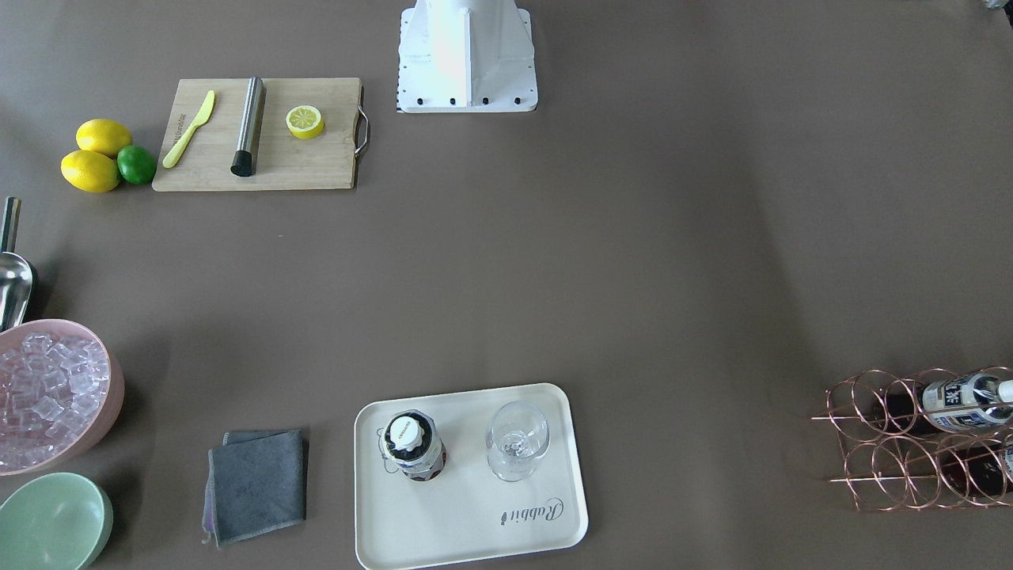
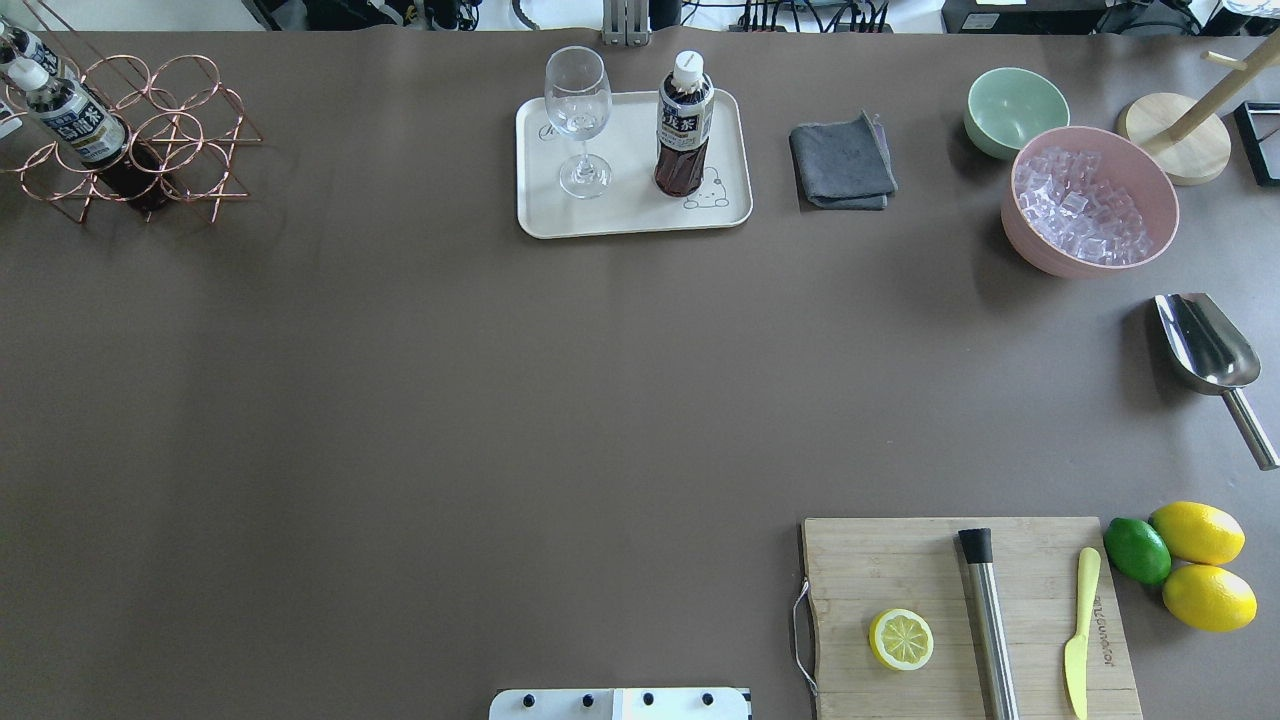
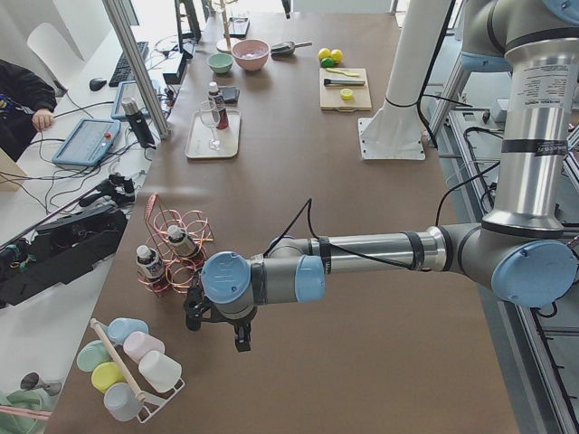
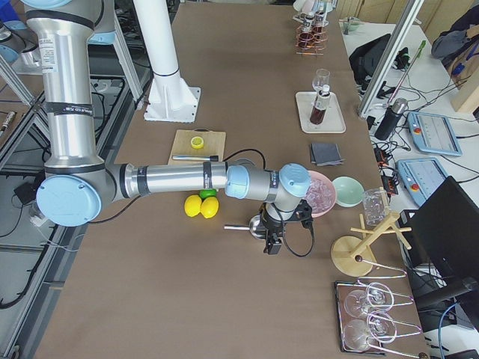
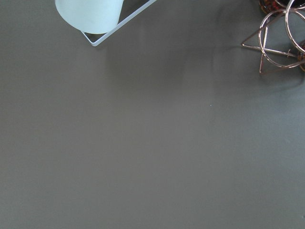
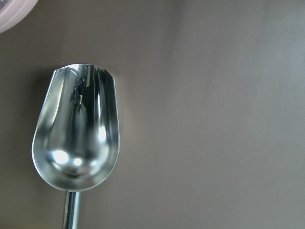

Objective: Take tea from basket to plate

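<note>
Overhead exterior: found tea (image 2: 684, 125) upright on plate (image 2: 620, 215), cap up, just beside glass (image 2: 578, 110), not touching. Judged the carry done as things lay; nothing more called for than holding both arms off the plate. If another were wanted, would mean fetching one of the spare bottles (image 2: 75, 120) lying in basket (image 2: 185, 125) at the far corner of table (image 2: 500, 400) on the robot's left. That would call for a grip along a lying bottle, a draw out through its ring without snagging wire, then a turn upright.

Saw left gripper (image 3: 217, 333) from the side only, low over table near basket and cup rack (image 3: 136, 371); it was open. Same with right gripper (image 4: 273, 241), hanging above scoop (image 6: 76, 138) near bowl (image 2: 1030, 245); also open.

Noted plate close to the far table edge, with bare room on it in front of tea and glass. Noted basket hard by the edge too, so little margin there. Between basket and plate, a wide bare stretch for moving; cloth (image 2: 840, 165) beyond plate on the other side, apart from it
</note>
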